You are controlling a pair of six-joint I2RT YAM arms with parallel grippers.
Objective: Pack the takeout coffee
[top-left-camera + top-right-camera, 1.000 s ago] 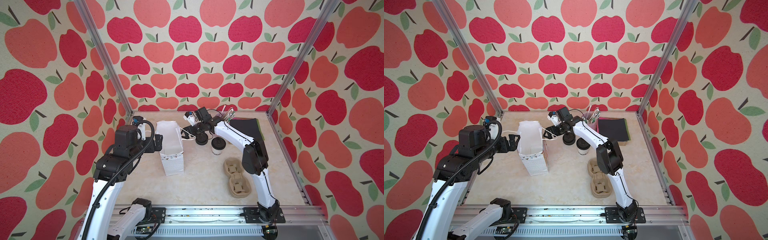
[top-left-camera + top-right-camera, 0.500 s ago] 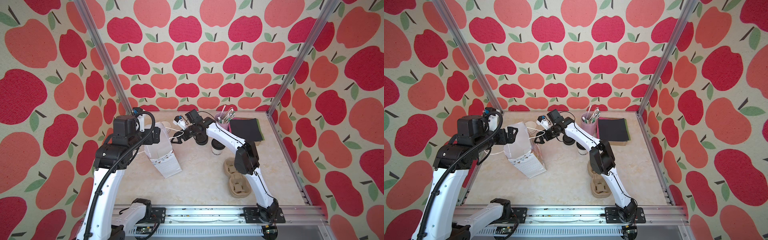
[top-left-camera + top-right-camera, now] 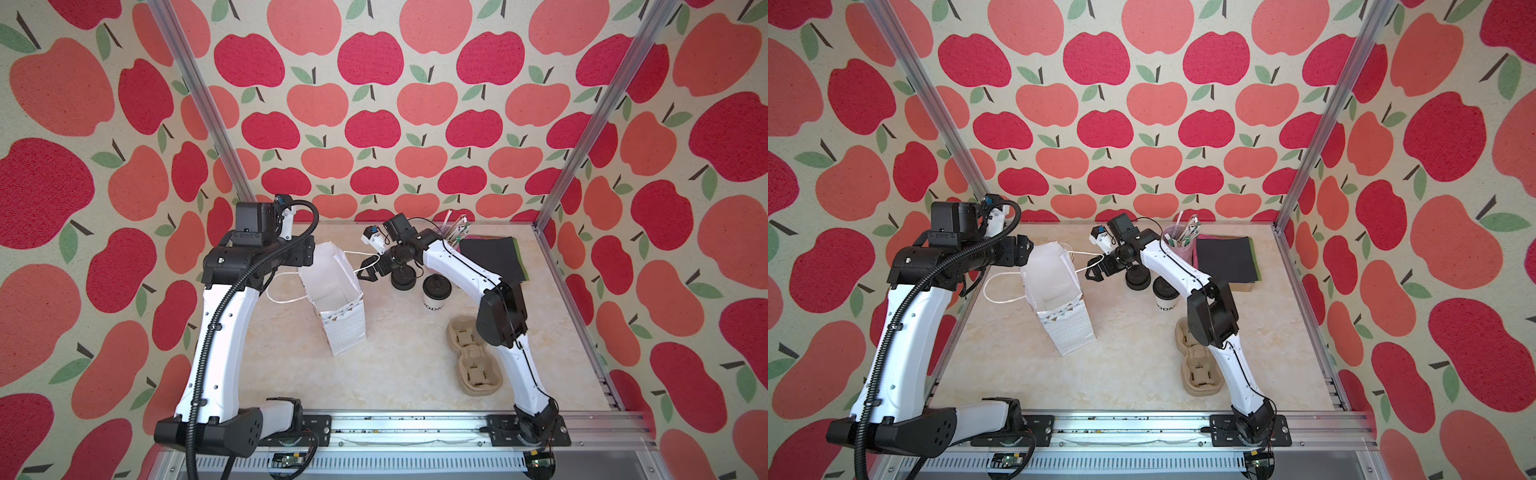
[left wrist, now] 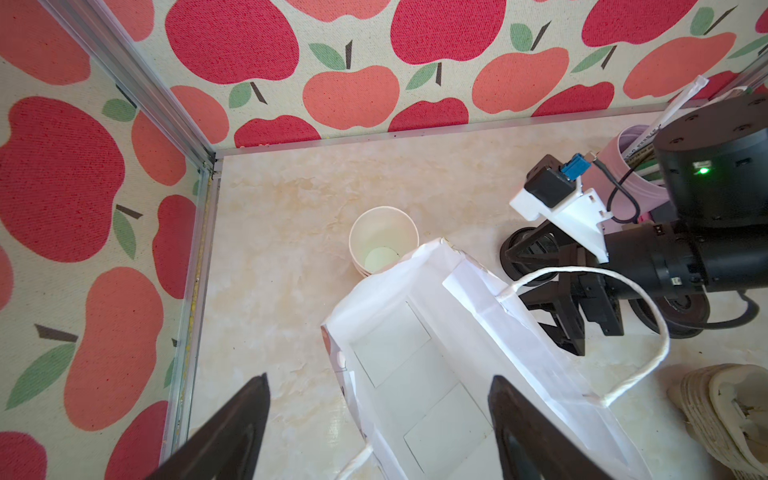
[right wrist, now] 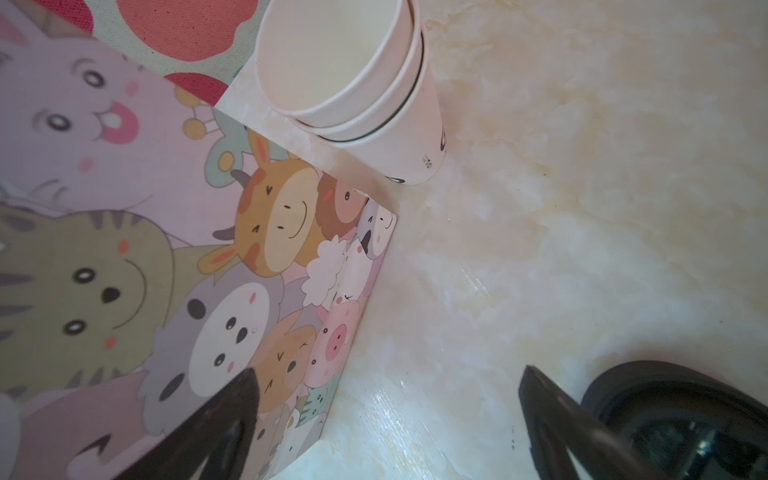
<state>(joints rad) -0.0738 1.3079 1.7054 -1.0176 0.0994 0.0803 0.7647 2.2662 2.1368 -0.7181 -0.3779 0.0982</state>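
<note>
The takeout coffee (image 3: 436, 293) (image 3: 1165, 296) is a white paper cup with black lettering and a black lid on it. It stands upright on the table, right of an open white paper bag (image 3: 337, 301) (image 3: 1059, 301). My left gripper (image 3: 309, 255) (image 4: 380, 377) is open, its fingers (image 4: 245, 419) straddling the bag's left rim. My right gripper (image 3: 368, 270) (image 5: 390, 371) is open at the bag's right side, by the string handle (image 4: 648, 324). It holds nothing. The bag's cartoon-printed wall (image 5: 166, 249) fills much of the right wrist view.
A stack of plain white cups (image 4: 382, 245) (image 5: 353, 83) stands behind the bag. Black lids (image 3: 403, 279) (image 5: 681, 415) lie by the coffee. A pink cup with sticks (image 3: 453, 232) and dark napkins (image 3: 494, 257) sit at the back right. A cardboard carrier (image 3: 473, 357) lies at the front right.
The right gripper has swung left and back beside the bag's right handle. The bag leaned left, then stood back up. The left jaws have narrowed slightly at its left rim.
</note>
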